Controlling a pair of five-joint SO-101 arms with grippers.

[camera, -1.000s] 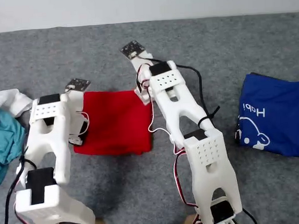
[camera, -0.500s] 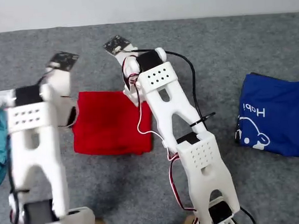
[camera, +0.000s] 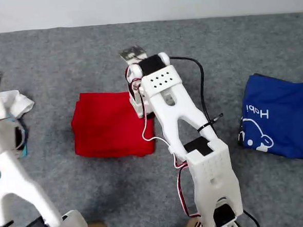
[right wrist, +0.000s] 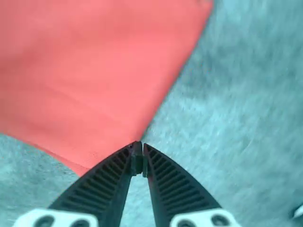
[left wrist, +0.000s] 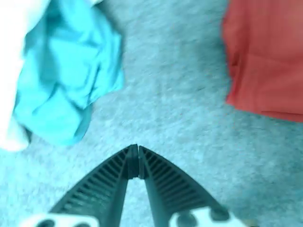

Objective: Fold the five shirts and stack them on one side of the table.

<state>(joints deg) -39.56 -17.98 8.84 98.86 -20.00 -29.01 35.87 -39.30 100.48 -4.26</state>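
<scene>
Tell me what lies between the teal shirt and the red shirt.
Bare grey carpet; the left wrist view shows it between the teal shirt and the red shirt.

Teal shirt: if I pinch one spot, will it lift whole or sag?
Probably floppy: the teal shirt lies crumpled in loose folds, so one pinch would likely lift a drooping bundle. It touches the white shirt, which might drag along. Pushed, it may bunch on the carpet.

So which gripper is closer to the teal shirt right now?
Left. The left gripper hangs over the carpet just beside the teal shirt. The right gripper sits at the edge of the red shirt, farther off.
</scene>
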